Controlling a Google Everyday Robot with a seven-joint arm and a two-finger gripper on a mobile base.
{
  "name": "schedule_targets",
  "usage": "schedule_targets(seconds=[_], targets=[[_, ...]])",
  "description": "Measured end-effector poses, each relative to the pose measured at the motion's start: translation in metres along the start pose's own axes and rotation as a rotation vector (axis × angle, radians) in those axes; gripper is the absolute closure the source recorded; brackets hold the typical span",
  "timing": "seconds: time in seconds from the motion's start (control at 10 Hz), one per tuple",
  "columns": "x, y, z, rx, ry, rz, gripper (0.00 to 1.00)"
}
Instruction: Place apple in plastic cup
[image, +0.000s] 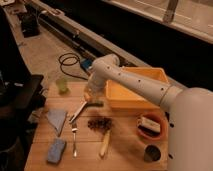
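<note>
While the tool (91, 93) sits clamped on the one apple (87, 96), one plastic cup (62, 85) stands apart.

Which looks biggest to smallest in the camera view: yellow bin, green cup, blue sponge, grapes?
1. Yellow bin
2. Blue sponge and grapes, about alike
3. Green cup, smallest, though farthest away
Gripper holds the apple beside the bin.

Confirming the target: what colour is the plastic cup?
Light green, camera view; gripper raised between plastic cup and yellow bin.
</note>
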Motion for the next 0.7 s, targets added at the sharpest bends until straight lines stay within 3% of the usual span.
schedule_targets(seconds=[0.3,0.7], targets=[[-0.019,-0.059,-0.037,0.089,-0.009,-0.082,0.82],[-0.02,-0.063,-0.04,0.095,-0.01,-0.087,0.82]])
